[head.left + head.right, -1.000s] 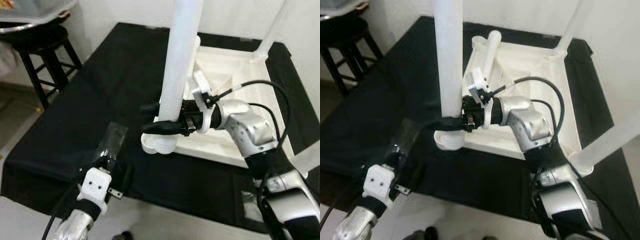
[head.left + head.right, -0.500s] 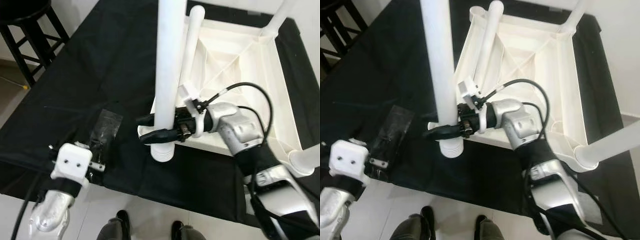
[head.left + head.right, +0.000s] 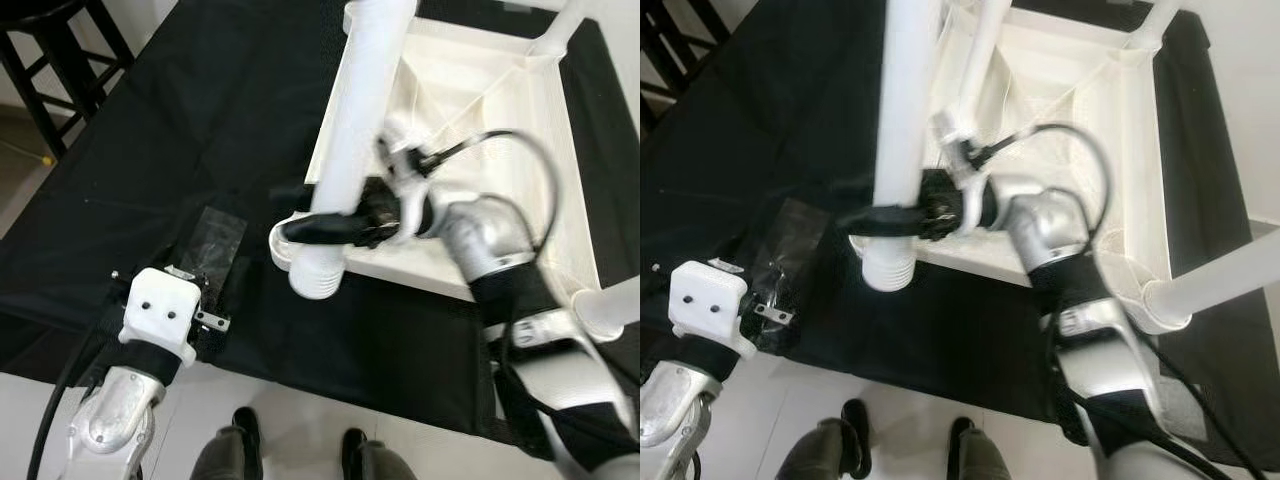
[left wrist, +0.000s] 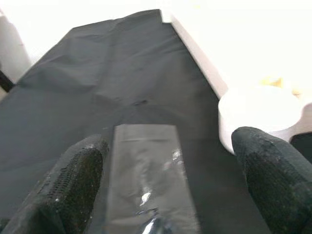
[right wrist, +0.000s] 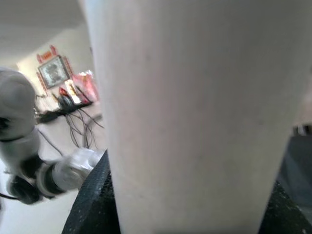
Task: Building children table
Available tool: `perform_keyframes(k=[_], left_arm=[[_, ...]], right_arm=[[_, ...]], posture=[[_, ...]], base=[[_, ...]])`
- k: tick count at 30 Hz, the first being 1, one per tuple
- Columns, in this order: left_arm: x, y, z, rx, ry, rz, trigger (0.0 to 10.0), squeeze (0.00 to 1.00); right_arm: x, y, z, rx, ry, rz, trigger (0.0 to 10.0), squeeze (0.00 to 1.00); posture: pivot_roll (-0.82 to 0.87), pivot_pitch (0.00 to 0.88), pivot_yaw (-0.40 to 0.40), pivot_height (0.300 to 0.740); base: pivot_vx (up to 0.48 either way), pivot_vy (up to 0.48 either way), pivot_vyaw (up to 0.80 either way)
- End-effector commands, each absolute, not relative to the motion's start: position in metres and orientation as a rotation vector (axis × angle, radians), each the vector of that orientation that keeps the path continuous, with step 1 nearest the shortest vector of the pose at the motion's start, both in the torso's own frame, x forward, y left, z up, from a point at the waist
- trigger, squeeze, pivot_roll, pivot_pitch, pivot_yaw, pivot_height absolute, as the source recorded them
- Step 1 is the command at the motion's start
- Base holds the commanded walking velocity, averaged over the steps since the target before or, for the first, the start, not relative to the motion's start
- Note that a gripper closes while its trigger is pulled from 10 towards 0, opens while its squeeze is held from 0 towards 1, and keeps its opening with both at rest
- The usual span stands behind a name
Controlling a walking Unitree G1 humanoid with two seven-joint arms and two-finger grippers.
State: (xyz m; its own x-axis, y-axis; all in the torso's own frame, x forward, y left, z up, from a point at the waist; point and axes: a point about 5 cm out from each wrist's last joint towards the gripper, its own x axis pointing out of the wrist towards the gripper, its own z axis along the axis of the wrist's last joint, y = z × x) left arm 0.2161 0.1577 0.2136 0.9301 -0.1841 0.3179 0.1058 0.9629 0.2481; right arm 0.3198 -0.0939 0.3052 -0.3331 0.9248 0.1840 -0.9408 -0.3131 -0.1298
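Observation:
The white children's table [image 3: 520, 90] lies upside down on a black cloth [image 3: 200, 120]. My right gripper [image 3: 310, 228] is shut on a loose white table leg [image 3: 355, 130]. The leg leans, and its bare threaded end [image 3: 315, 278] hangs just off the table's near left corner. In the right wrist view the leg [image 5: 190, 122] sits between the black fingers [image 5: 92, 204]. Two other legs [image 3: 1220, 285] [image 3: 565, 20] stand fitted on the right corners. My left gripper [image 4: 170, 161] is open, low over a clear plastic bag [image 4: 146, 170] on the cloth.
A black stool [image 3: 60, 40] stands at the far left beyond the cloth. Two dark shoes [image 3: 235, 450] show on the pale floor below the cloth's near edge. A third white leg [image 3: 980, 40] lies loose inside the upturned table.
The camera has tipped downward. The leg in my right gripper still leans, with its threaded end showing bare. The left gripper stays over the bag.

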Motion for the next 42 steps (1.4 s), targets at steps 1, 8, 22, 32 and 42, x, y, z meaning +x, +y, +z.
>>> perform_keyframes(k=[1,8,22,32,42], left_arm=[[0.215,0.157,0.209,0.206,-0.318,-0.163,10.0,0.0],[0.234,0.168,0.216,0.098,-0.326,-0.104,10.0,0.0],[0.265,0.178,0.229,0.053,-0.365,-0.117,10.0,0.0],[0.271,0.174,0.197,0.024,-0.26,-0.148,10.0,0.0],[0.274,0.166,0.179,0.013,-0.208,-0.19,10.0,0.0]], right_arm=[[0.311,-0.095,0.305,0.112,-0.274,1.936,10.0,0.0],[0.318,-0.085,0.291,0.043,-0.4,1.483,10.0,0.0],[0.315,-0.079,0.226,0.006,-0.198,1.077,10.0,0.0],[0.321,-0.08,0.24,0.022,-0.273,1.006,10.0,0.0],[0.316,-0.08,0.234,-0.105,-0.267,1.053,10.0,0.0]], posture=[[0.04,0.297,-0.075,0.74],[0.02,0.205,-0.061,0.74],[-0.03,0.05,-0.016,0.74],[-0.02,0.016,-0.009,0.74],[-0.02,0.008,-0.002,0.74]], base=[[0.0,0.0,0.0],[0.0,0.0,0.0],[0.048,0.0,0.08],[0.415,0.0,0.43],[0.435,0.0,0.19]])
